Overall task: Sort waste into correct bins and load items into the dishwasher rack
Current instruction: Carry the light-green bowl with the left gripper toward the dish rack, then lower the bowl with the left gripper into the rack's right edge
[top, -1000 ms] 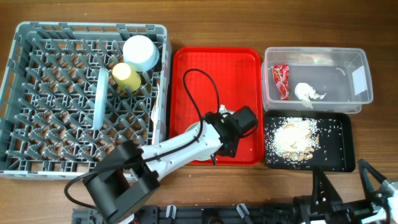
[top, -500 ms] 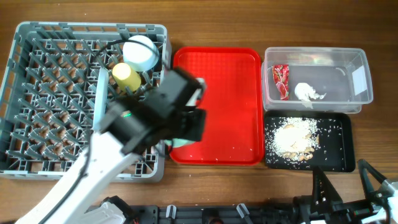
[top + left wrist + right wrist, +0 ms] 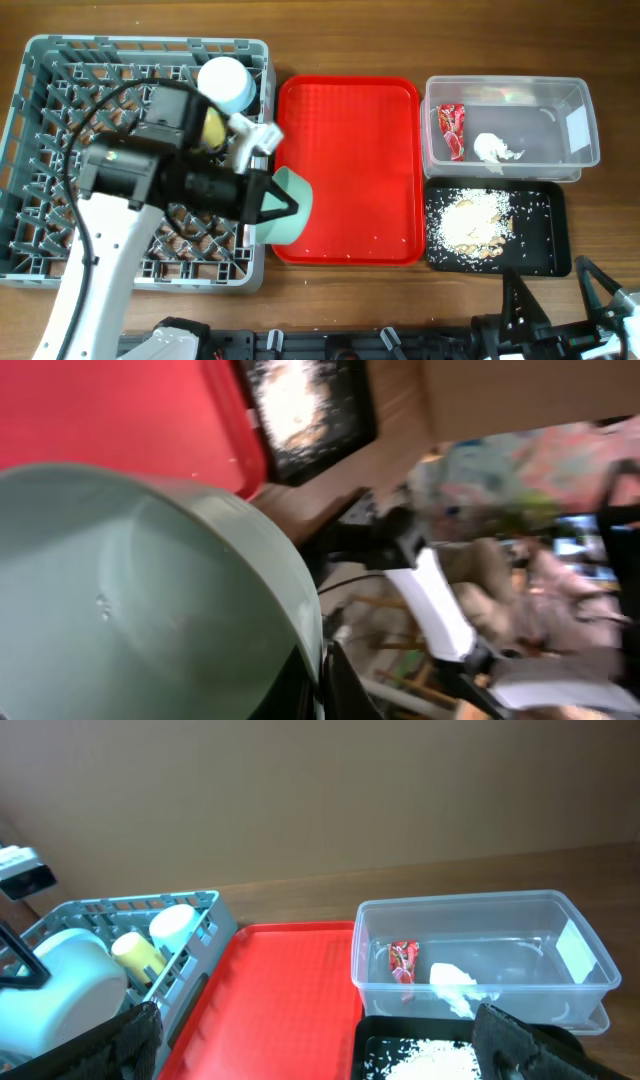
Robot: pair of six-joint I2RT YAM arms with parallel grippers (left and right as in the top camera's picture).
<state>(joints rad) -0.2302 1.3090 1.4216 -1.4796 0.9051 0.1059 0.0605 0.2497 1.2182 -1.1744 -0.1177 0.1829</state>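
Observation:
My left gripper (image 3: 272, 206) is shut on the rim of the mint green bowl (image 3: 288, 206), held on its side above the gap between the grey dishwasher rack (image 3: 60, 70) and the red tray. The bowl fills the left wrist view (image 3: 140, 590), with the jaws (image 3: 322, 680) on its rim. The yellow cup (image 3: 208, 124) and pale blue small bowl (image 3: 228, 80) stand in the rack. The clear tub (image 3: 560, 105) holds the red wrapper (image 3: 452, 130) and white tissue (image 3: 496, 148). The black tray (image 3: 556, 235) holds rice scraps (image 3: 470, 222). My right gripper (image 3: 320, 1065) is open and empty. The plate and cutlery are hidden.
The red serving tray (image 3: 350, 150) lies between the rack and the bins, with a few rice grains near its front edge. My left arm stretches across the rack's middle. The right arm is held high at the table's front right (image 3: 600, 310).
My left gripper took the mint green bowl off the front of the red tray, lifted it and swung it left to the rack's right edge. The right arm has not moved.

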